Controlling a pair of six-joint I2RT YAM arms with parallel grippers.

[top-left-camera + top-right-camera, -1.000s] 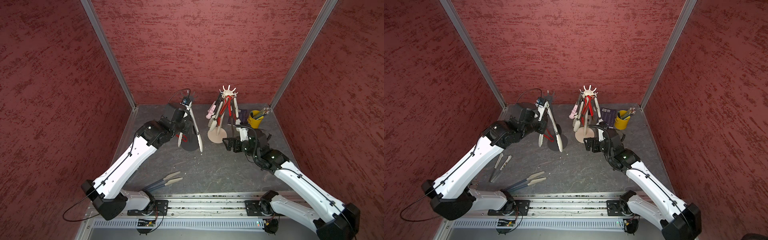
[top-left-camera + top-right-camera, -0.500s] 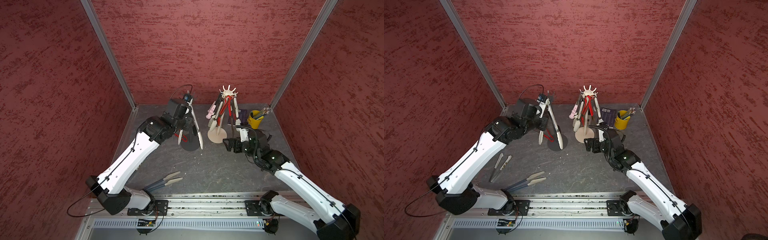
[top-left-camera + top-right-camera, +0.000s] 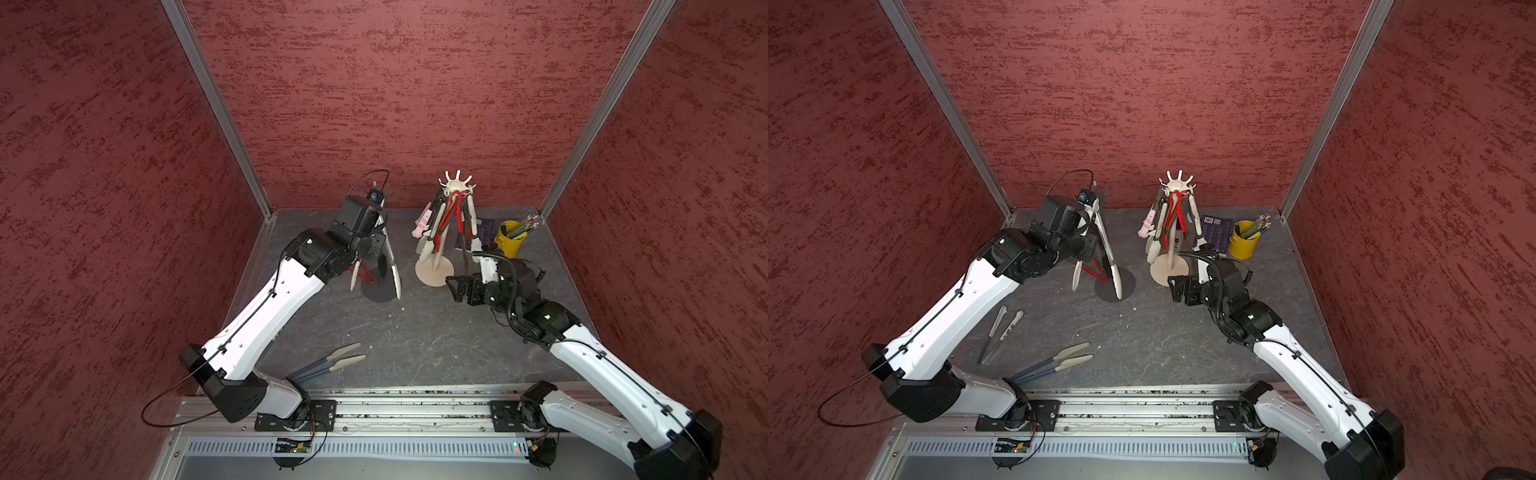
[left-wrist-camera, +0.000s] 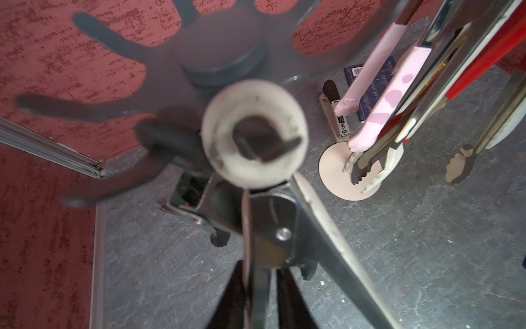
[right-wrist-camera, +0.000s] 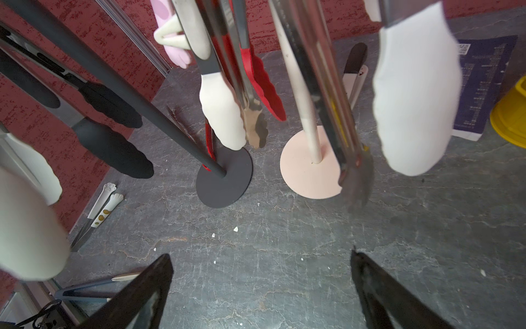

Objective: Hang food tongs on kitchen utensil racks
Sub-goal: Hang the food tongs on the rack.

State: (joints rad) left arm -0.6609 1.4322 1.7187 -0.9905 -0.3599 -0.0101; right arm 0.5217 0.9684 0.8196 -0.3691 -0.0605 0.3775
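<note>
1. hanging on the dark grey rack [image 3: 1124, 283], the cream-tipped tongs [image 3: 1108, 259] have their ring end over 1 hook of the crown, as the left wrist view shows; the arms spread down toward the round base.
2. the left gripper [image 4: 260, 282] is up at that crown. its jaws flank the tongs' metal handle just below the ring. whether they pinch it or stand clear cannot be told.
3. red tongs [image 3: 1096, 272] lie on the bench by the dark rack's base.
4. the cream-white rack [image 3: 1177, 268] stands upright near the dark one, on the right arm's side. it carries several tongs, among them pink tongs [image 3: 1148, 220] and a red pair [image 3: 1173, 216].
5. the right gripper [image 5: 260, 256] sits well above the bench [image 3: 1163, 345], just in front of the cream-white rack's base. its jaws are wide apart with nothing between them.
6. 2 more pairs lie flat on the bench: blue-handled tongs [image 3: 1054, 365] near the front rail, and paw-tipped tongs [image 3: 1000, 332] beside the left arm.
7. a yellow cup [image 3: 1241, 247] of pencils and a dark booklet [image 3: 1219, 228] sit at the back, near the right corner.
</note>
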